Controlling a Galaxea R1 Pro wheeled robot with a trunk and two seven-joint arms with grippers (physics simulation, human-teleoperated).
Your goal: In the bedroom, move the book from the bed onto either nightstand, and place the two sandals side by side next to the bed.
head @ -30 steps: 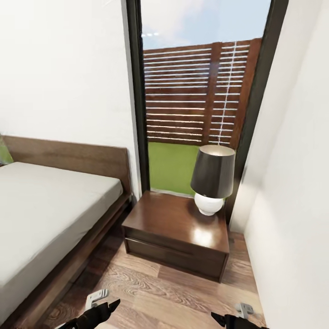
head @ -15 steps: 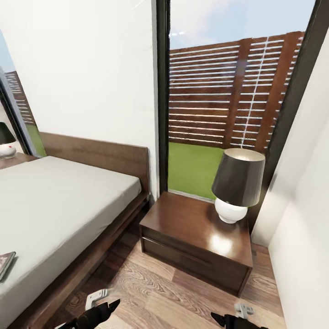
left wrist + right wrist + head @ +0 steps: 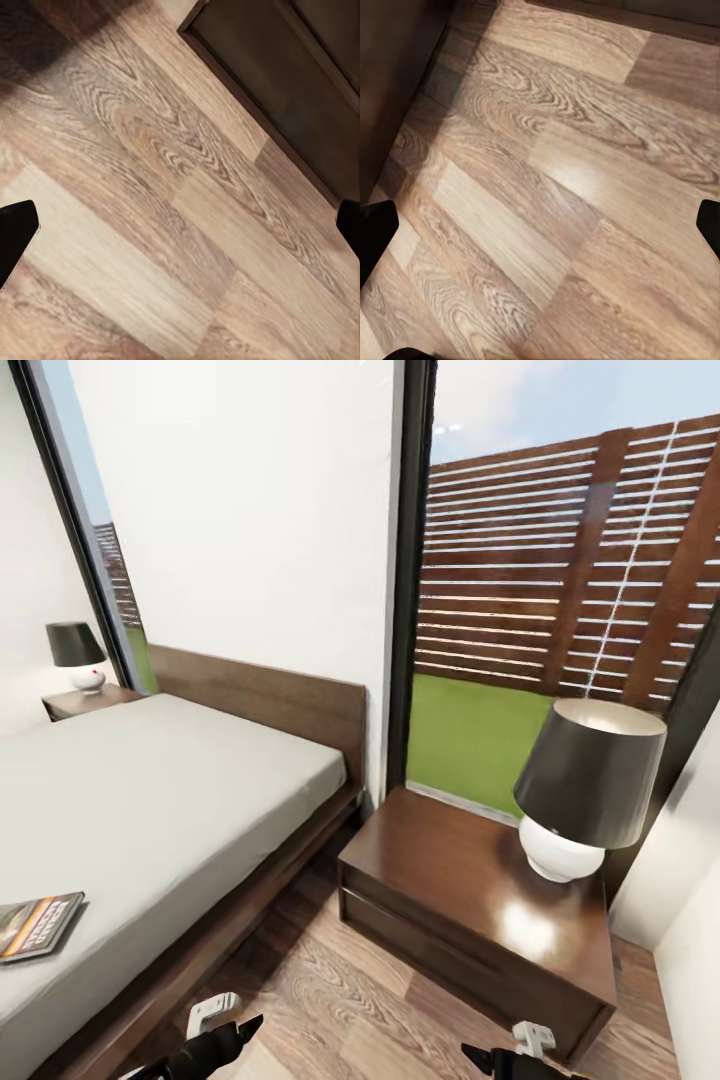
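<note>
At the bottom edge of the head view the left tool (image 3: 215,1035) and the right tool (image 3: 510,1055) poke into frame, both low over the wood-plank floor (image 3: 330,1000). In the left wrist view the two dark fingertips (image 3: 16,232) sit at opposite edges of the picture with bare floor between them, so that tool is spread wide and holds nothing; the right wrist view shows the same, with its fingertips (image 3: 375,232) far apart over the planks.

Just above the tools, at centre right of the head frame, stands the nightstand (image 3: 470,910), its glossy top carrying a lamp (image 3: 585,785) with a dark shade and white base near the far right corner. Left of the nightstand lies the bed (image 3: 150,800), grey mattress on a dark-brown frame. The book (image 3: 38,925) lies flat on the mattress at the lower left of the frame, near the bed's near edge. A second nightstand (image 3: 85,702) with a small lamp (image 3: 78,655) sits at the upper left, beyond the bed. Behind, a black-framed window (image 3: 560,590) shows a slatted fence and grass.
</note>
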